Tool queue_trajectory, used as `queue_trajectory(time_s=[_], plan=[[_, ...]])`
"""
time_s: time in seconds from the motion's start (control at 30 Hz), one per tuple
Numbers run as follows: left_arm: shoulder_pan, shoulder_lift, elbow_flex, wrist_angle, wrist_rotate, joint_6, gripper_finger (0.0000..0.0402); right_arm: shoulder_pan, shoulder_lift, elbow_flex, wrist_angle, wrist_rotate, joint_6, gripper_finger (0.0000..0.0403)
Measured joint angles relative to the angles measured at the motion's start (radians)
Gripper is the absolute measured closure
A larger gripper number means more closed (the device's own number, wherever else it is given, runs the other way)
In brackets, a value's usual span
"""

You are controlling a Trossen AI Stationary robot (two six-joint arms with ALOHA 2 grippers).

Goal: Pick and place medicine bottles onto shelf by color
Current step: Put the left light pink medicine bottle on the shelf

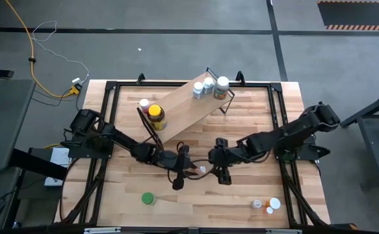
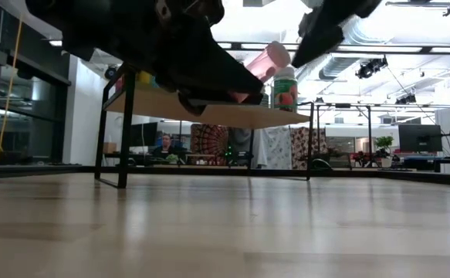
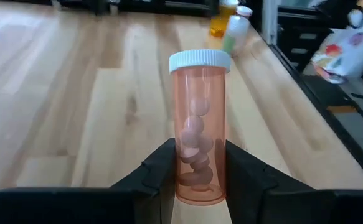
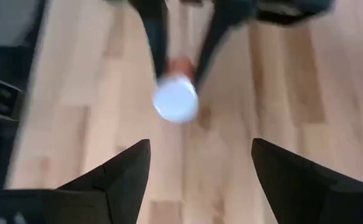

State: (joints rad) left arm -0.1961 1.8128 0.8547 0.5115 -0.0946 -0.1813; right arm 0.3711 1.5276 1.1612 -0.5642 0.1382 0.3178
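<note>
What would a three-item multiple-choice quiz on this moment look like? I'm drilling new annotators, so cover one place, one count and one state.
1. Where does the green-capped bottle stand?
A. on the shelf
B. on the tabletop near the front edge
C. in the right gripper

2. How many bottles stand at the shelf's right end?
A. one
B. three
C. six

3. What is the left gripper doing?
A. closed on a pink bottle with a white cap
B. open over bare wood
C. gripping the shelf frame

Key: 1 B, the high view shows it alone on the wood. 2 B, three white-capped bottles cluster there. 3 A, the left wrist view shows the fingers clamping the pink bottle.
</note>
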Motion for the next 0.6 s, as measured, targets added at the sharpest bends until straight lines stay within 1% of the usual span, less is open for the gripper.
queue_trajectory(time_s=[0.07, 0.17, 0.27, 0.33, 0.4, 0.43, 0.53, 0.6], plan=[[0.004, -0.011, -0.001, 0.000, 0.036, -0.014, 0.0304, 0.013, -0.014, -0.048, 0.009, 0.040, 0.027, 0.0132], [0.008, -0.028, -0.001, -0.001, 0.068, -0.026, 0.0304, 0.032, -0.038, -0.167, 0.043, 0.045, 0.115, 0.0132], [0.008, -0.047, -0.002, 0.011, 0.068, -0.027, 0.0304, 0.049, -0.075, -0.330, 0.172, 0.034, 0.232, 0.0132], [0.008, -0.063, -0.002, 0.011, 0.065, -0.029, 0.0304, 0.062, -0.100, -0.435, 0.333, 0.023, 0.288, 0.0132], [0.005, -0.068, -0.002, 0.027, 0.058, -0.033, 0.0304, 0.075, -0.117, -0.532, 0.555, 0.030, 0.300, 0.0132], [0.004, -0.069, -0.002, 0.030, 0.056, -0.037, 0.0304, 0.081, -0.117, -0.572, 0.687, 0.051, 0.288, 0.0132], [0.002, -0.069, -0.002, 0.070, 0.055, -0.052, 0.0304, 0.096, -0.106, -0.659, 1.059, 0.129, 0.187, 0.0132], [0.002, -0.069, -0.002, 0.076, 0.052, -0.052, 0.0304, 0.107, -0.097, -0.687, 1.244, 0.192, 0.091, 0.0132]])
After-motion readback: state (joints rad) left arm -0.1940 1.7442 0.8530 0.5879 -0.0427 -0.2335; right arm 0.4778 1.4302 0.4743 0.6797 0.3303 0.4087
